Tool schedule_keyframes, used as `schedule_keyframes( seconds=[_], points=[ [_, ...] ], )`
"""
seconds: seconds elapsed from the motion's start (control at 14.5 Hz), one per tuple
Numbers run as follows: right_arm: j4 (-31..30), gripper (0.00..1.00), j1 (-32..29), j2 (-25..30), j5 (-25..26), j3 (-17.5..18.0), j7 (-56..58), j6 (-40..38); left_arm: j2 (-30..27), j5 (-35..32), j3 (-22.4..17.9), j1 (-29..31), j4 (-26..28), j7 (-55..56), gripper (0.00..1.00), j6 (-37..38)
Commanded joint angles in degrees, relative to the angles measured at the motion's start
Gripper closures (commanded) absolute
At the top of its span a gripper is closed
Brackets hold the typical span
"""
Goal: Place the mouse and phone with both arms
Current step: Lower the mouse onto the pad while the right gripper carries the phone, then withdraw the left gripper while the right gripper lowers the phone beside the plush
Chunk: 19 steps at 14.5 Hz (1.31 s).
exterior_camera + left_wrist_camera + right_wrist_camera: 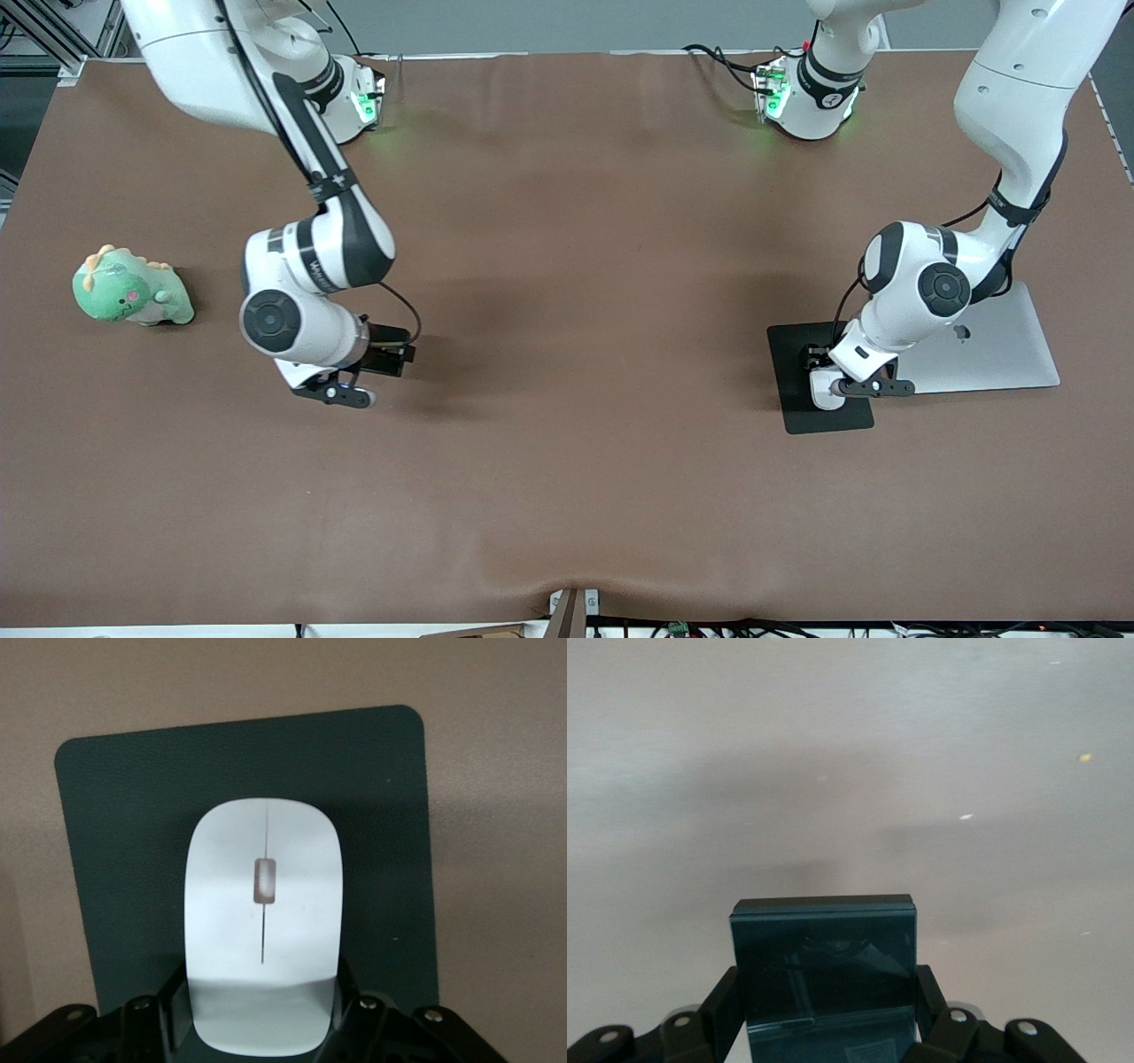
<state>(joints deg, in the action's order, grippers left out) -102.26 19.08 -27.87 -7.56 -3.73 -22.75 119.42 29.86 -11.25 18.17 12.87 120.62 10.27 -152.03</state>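
The white mouse (825, 392) sits between the fingers of my left gripper (822, 372), low over the black mat (802, 412) at the left arm's end of the table. In the left wrist view the mouse (263, 904) fills the middle, the gripper (263, 1014) is shut on its sides, and the mat (115, 815) lies under it. My right gripper (390, 356) holds the black phone (395, 349) above bare brown table. In the right wrist view the phone (824, 966) stands between the fingers (926, 992) of the gripper (824, 1010).
A closed silver laptop (992, 350) lies beside the mat, toward the left arm's end. A green dinosaur plush (131, 289) sits at the right arm's end. A brown cloth (567, 496) covers the table.
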Motion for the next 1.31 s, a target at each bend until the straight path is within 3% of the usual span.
schedule_keyframes(
  seconds=[0.0, 0.07, 0.14, 0.21, 0.62, 0.97, 1.24],
  points=[
    [-5.8, 1.00, -3.5, 5.3, 0.7, 1.0, 3.0, 0.5, 0.8, -1.1, 0.4, 0.5, -0.3, -0.4, 0.77, -0.8],
    [-7.2, 1.00, -4.6, 6.2, 0.7, 1.0, 4.6, 0.9, 1.0, -1.1, 0.4, 0.7, -0.3, -0.4, 0.60, -0.8],
    [-8.9, 1.00, -6.0, 7.1, 0.7, 1.0, 6.8, 1.9, 1.1, -1.1, 0.4, 0.8, -0.3, -0.4, 0.26, -0.8],
    [-10.7, 1.00, -7.9, 8.2, 0.7, 1.0, 9.6, 2.6, 1.0, -1.1, 0.4, 0.8, -0.4, -0.2, 0.00, -0.8],
    [-19.5, 1.00, -15.8, 13.1, 1.3, 0.8, 18.2, 6.6, -3.5, -1.1, 0.5, 0.4, -3.7, 1.2, 0.00, 3.7],
    [-25.5, 1.00, -19.4, 13.1, 5.9, -0.3, 20.3, 14.3, -10.8, -0.4, 1.3, 0.8, -13.2, 1.2, 0.00, 21.7],
    [-30.2, 1.00, -22.6, 12.8, 6.1, -0.4, 24.5, 20.7, -15.2, -0.3, 1.3, 1.0, -22.3, 0.7, 0.00, 34.4]
  ],
)
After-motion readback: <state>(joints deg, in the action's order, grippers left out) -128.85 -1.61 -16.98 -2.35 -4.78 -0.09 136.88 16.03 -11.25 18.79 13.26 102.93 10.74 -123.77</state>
